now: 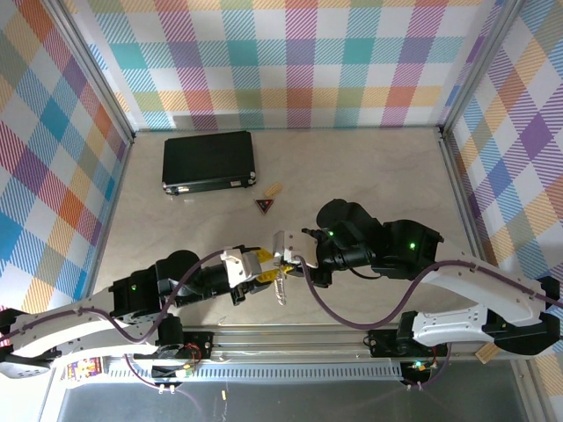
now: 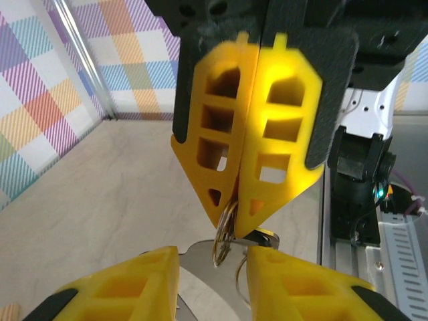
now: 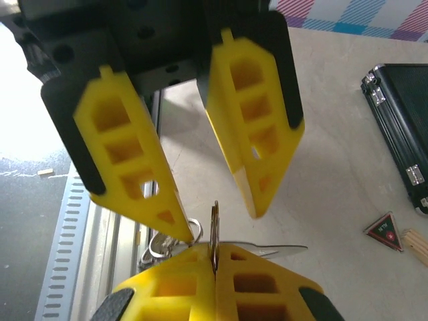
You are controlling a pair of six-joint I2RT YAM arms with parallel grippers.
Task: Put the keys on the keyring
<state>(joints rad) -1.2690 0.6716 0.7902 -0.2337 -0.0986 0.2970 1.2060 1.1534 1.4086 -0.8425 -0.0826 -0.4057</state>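
Two grippers meet over the near middle of a pale beige table (image 1: 378, 176), closed in by colourful checked walls (image 1: 299, 53).
The right gripper (image 3: 214, 249) is clenched on the thin keyring (image 2: 224, 234). The silver keys (image 1: 281, 288) hang just under it, close to the near metal rail (image 1: 299, 338). The left gripper (image 2: 212, 253) has its fingers apart and grasps nothing. A black case (image 1: 208, 160) lies at the far left, with a dark-red triangular trinket (image 1: 265, 206) and a small tan piece (image 1: 274, 190) just right of it.
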